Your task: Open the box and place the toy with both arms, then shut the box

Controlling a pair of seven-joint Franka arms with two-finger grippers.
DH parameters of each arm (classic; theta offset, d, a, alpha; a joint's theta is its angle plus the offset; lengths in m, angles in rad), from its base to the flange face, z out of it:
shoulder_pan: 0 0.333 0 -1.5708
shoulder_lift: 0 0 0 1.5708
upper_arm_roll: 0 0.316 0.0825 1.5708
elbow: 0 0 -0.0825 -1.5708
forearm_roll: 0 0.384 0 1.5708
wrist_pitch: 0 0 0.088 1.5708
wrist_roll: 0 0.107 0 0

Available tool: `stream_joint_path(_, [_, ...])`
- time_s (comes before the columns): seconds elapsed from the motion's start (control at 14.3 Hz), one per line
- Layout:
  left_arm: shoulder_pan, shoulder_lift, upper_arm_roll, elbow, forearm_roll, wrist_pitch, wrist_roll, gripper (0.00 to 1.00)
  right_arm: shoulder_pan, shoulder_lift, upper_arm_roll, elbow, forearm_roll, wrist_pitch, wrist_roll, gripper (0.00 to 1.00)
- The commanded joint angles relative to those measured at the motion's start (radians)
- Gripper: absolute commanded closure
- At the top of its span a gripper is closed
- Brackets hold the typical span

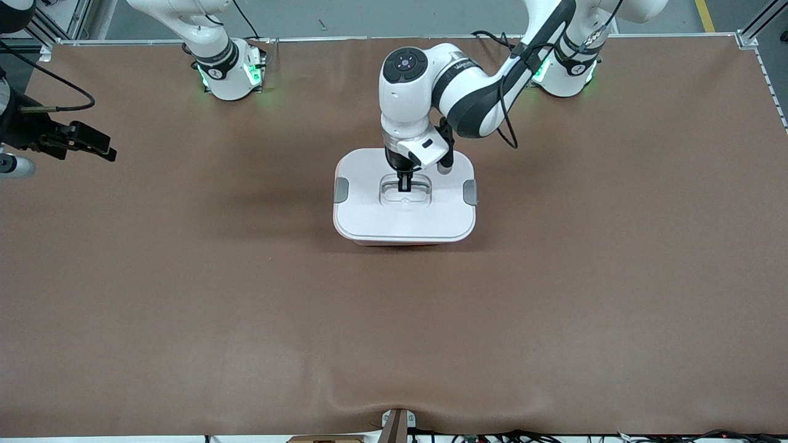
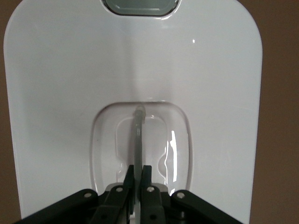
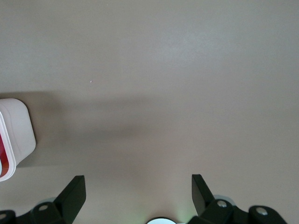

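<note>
The box (image 1: 405, 200) sits with its lid (image 1: 369, 218) on, about midway between the two ends of the table and a little closer to the robots' edge. The left gripper (image 1: 404, 184) is down in the lid's recess, its fingers pinched together on the thin clear handle (image 2: 138, 135).

The right gripper (image 1: 92, 144) hangs over the table (image 1: 184, 307) at the right arm's end, fingers spread wide and empty, waiting.

I can't see the toy anywhere; it may already be inside, but the shut lid hides that.

The worry is the grip. That handle is slim and slick, so a pull could slip free, or lift the whole box if the grey clips (image 1: 341, 190) are latched. A tilted lift might also drag the box across the table.
</note>
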Motion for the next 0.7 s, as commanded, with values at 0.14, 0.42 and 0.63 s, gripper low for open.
stream_joint_path(0.14, [-0.020, 0.027, 0.002, 0.027, 0.028, 0.016, -0.058, 1.00, -0.012, -0.027, 0.005, -0.015, 0.009, 0.006, 0.003, 0.00])
stream_joint_path(0.42, [-0.020, 0.033, 0.001, 0.027, 0.057, 0.016, -0.082, 1.00, -0.021, -0.019, 0.005, 0.037, 0.002, -0.006, -0.037, 0.00])
stream_joint_path(0.63, [-0.022, 0.048, 0.001, 0.028, 0.071, 0.017, -0.108, 1.00, -0.027, -0.019, 0.008, 0.037, 0.002, -0.008, -0.043, 0.00])
